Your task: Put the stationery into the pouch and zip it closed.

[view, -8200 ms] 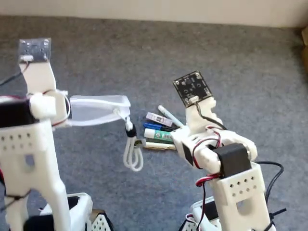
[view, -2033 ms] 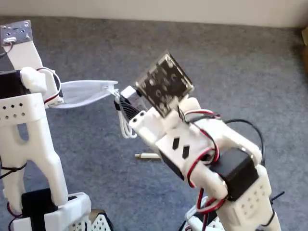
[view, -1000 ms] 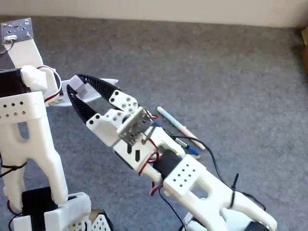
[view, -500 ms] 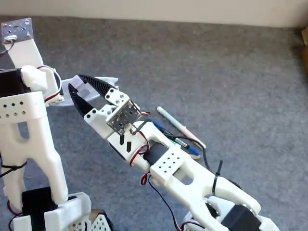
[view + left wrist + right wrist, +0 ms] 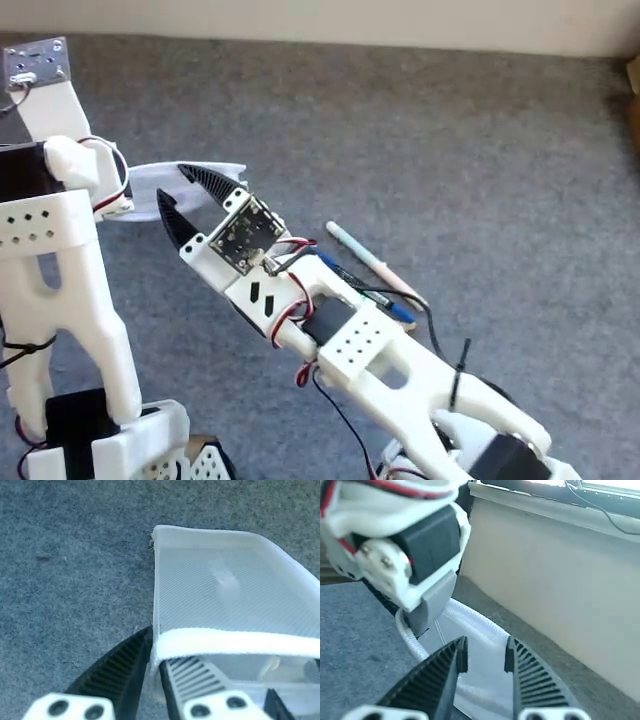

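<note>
Over the grey bench (image 5: 520, 150), the right gripper (image 5: 172, 182) has rolled at the wrist since half a second ago. Its black fingers (image 5: 442, 672) have opened wider, with a gap between them, at the mouth of the pouch (image 5: 220, 590), perhaps just inside. The left gripper (image 5: 156, 647) is clamped on the pouch's rim. Pens (image 5: 372, 262) lie beside the right arm (image 5: 380, 350); beyond them the bench runs to the pale wall (image 5: 400, 25).

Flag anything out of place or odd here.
Two pens lie loose on the grey surface beside the right arm, outside the pouch. The right gripper is open and empty at the pouch, which the left gripper grips by its edge. Nothing looks spilled or damaged.
</note>
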Motion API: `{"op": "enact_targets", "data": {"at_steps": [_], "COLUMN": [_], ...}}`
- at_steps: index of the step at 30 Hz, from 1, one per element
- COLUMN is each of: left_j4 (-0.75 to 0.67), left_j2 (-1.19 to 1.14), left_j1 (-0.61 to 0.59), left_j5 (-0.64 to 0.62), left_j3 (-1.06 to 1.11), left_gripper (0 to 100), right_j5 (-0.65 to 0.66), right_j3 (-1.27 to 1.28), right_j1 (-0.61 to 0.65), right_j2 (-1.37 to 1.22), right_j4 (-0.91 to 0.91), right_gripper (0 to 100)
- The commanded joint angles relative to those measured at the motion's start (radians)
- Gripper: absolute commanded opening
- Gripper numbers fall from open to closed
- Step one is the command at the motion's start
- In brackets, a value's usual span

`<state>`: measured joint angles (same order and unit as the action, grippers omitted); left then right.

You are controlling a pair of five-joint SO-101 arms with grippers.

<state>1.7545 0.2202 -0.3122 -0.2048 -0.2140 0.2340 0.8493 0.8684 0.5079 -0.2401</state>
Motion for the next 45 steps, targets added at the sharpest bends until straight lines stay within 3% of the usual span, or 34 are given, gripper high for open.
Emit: {"op": "enact_targets", "data": {"at_steps": [1, 8, 14, 19, 27, 45], "left_j4": [0.000, 0.000, 0.000, 0.002, 0.002, 0.000], "left_j2": [0.001, 0.001, 0.001, 0.001, 0.001, 0.007], "left_j1": [0.019, 0.018, 0.018, 0.018, 0.018, 0.018], "left_j5": [-0.009, -0.009, -0.009, -0.009, -0.009, -0.009], "left_j3": [-0.030, -0.030, -0.030, -0.028, -0.028, -0.001], "left_gripper": [0, 0, 0, 0, 0, 0], "right_j5": [-0.018, -0.137, -0.163, -0.160, -0.101, 0.038], "right_j3": [-0.068, -0.231, -0.415, -0.476, -0.343, -0.552], "right_j1": [-0.010, -0.081, -0.180, -0.275, -0.369, -0.452], "right_j2": [0.128, 0.269, 0.282, 0.280, 0.223, -0.493], "right_j4": [0.120, 0.567, 1.006, 1.202, 1.227, 1.158], "right_gripper": [11.5, 11.5, 11.5, 11.5, 11.6, 11.6]}}
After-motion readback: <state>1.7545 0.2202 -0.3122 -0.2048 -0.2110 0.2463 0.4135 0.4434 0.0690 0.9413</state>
